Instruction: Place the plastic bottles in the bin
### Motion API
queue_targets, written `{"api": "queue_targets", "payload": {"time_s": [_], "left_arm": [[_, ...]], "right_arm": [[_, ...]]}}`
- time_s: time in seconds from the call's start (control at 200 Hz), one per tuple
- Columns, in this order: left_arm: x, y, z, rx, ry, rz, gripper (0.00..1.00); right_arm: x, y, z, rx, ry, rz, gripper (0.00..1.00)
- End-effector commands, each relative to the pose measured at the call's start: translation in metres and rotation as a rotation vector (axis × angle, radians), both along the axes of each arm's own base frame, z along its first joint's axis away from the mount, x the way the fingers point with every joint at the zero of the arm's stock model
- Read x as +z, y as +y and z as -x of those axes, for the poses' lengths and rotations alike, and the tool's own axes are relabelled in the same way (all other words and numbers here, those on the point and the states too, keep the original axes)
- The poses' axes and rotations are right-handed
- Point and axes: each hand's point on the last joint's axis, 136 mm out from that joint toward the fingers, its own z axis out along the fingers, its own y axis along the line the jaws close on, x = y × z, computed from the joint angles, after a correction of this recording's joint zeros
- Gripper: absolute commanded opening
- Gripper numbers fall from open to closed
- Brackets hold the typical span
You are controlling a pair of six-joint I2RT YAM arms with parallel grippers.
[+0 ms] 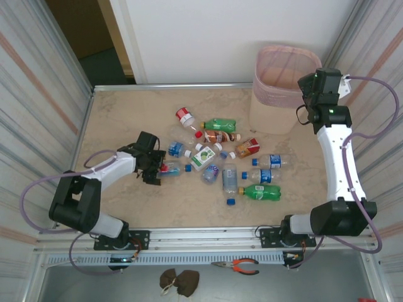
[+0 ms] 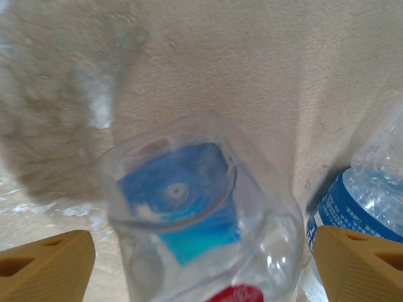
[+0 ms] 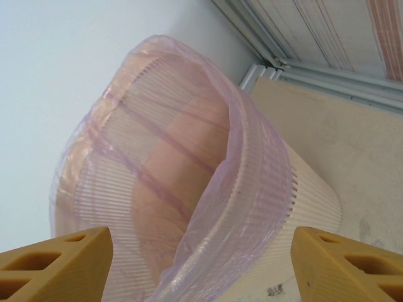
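We see the pink bin (image 1: 269, 116) at the desk's (image 1: 119, 119) far right corner, lined with a thin pink bag (image 3: 252, 145), its bottom hidden from us. We count about a dozen plastic bottles (image 1: 230, 178) scattered mid-desk, clear or green, with red, blue and green labels. The left pincer (image 2: 201, 242) straddles one clear bottle (image 2: 208, 214), jaws wide, not gripping. The right pincer (image 3: 201, 238) gapes empty beside the bin's rim.

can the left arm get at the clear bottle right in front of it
Probably yes: the open left end effector straddles the clear bottle on the table, with nothing in between.
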Motion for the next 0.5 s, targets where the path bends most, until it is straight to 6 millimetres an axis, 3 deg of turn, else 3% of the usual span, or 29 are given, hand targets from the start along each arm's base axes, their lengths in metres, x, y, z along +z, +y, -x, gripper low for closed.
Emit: {"api": "queue_targets", "payload": {"time_s": [0.0, 0.205, 0.496], "left_arm": [[-0.006, 0.000, -0.005, 0.037, 0.006, 0.016, 0.84], [-0.009, 0.001, -0.006, 0.035, 0.012, 0.006, 0.70], [0.003, 0.011, 0.002, 0.028, -0.019, -0.028, 0.57]], "right_arm": [[0.015, 0.000, 0.008, -0.003, -0.047, 0.005, 0.73], [0.016, 0.000, 0.014, -0.006, -0.047, 0.013, 0.72], [0.024, 0.006, 0.021, 0.030, -0.091, 0.051, 0.71]]}}
